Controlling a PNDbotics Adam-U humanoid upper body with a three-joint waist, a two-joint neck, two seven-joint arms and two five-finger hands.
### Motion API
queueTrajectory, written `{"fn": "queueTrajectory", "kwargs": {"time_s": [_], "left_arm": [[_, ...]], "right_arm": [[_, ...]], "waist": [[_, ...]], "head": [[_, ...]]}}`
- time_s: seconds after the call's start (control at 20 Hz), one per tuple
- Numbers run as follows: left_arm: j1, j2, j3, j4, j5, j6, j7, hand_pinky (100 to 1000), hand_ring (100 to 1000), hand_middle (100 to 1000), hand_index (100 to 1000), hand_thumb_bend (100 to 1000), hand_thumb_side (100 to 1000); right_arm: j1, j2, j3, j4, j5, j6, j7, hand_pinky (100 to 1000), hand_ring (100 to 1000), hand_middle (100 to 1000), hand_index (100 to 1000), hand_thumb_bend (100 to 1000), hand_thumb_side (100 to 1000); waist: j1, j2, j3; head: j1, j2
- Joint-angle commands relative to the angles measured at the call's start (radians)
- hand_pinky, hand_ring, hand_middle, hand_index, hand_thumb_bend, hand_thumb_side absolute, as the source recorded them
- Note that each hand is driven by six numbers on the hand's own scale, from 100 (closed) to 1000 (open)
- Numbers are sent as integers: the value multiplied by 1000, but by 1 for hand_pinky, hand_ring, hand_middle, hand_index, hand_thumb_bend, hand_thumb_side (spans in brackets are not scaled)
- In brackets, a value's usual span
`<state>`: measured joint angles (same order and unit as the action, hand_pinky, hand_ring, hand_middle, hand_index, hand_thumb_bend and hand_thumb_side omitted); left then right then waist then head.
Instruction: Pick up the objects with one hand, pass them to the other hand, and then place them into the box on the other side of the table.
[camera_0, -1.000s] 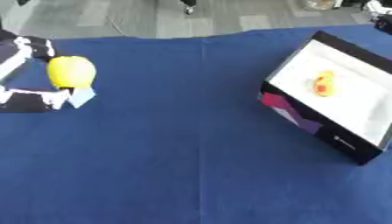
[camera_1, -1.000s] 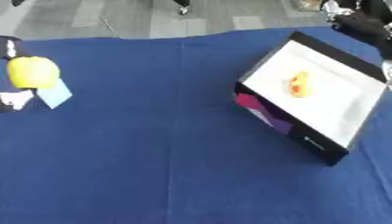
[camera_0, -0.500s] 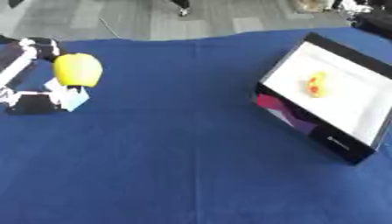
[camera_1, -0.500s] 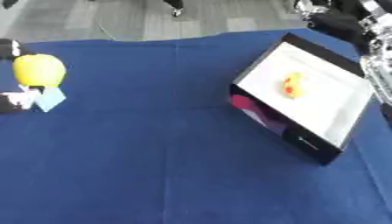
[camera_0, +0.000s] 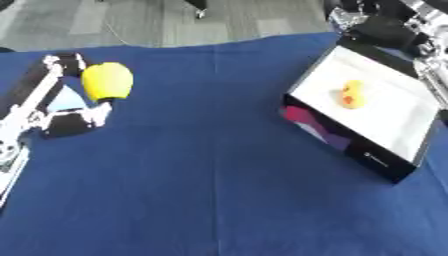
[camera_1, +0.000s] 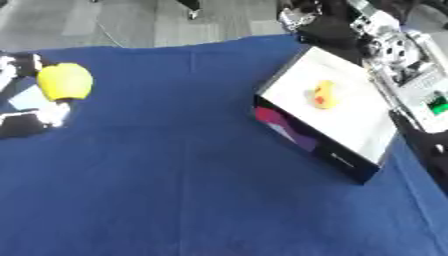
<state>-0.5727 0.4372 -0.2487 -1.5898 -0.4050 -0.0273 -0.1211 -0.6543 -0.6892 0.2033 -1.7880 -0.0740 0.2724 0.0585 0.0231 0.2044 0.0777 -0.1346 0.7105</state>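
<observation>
One small yellow-orange toy (camera_0: 351, 94) already lies in the white-lined box (camera_0: 411, 125), while the left hand (camera_0: 54, 102) pinches a round yellow fruit (camera_0: 107, 81), handover pending.

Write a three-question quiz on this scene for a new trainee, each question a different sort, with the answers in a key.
1. True or false: the yellow ball-like object lies inside the box.
2. Which hand holds the yellow object? A) the left hand B) the right hand C) a person's bare hand
3. Fill in: the small yellow-orange item rests on the box's ____ inner floor.

Key:
1. False. It is at the table's left side, between the left hand's fingers and thumb, far from the box.
2. A. The right arm shows behind the box at the upper right, and its hand's fingers cannot be made out.
3. White.
</observation>
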Motion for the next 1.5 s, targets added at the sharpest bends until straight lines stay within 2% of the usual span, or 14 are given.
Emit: {"fn": "queueTrajectory", "kwargs": {"time_s": [0.05,0.75,1.5], "left_arm": [[-16,-8,-5,-2,7,-12,30,762,629,588,584,100,171],[-28,-71,-36,2,7,-36,114,757,622,584,588,100,230],[-56,-123,-63,-1,22,-48,101,754,617,578,585,100,277]], "right_arm": [[-31,1,15,-18,29,-2,38,889,807,856,873,100,388],[-104,66,91,-22,111,-11,164,892,815,867,882,100,360],[-159,122,163,-32,164,-25,266,894,819,873,885,100,323]], "waist": [[-15,-28,3],[-21,-29,9],[-25,-26,16]], "head": [[-12,-1],[-48,5],[-56,7]]}}
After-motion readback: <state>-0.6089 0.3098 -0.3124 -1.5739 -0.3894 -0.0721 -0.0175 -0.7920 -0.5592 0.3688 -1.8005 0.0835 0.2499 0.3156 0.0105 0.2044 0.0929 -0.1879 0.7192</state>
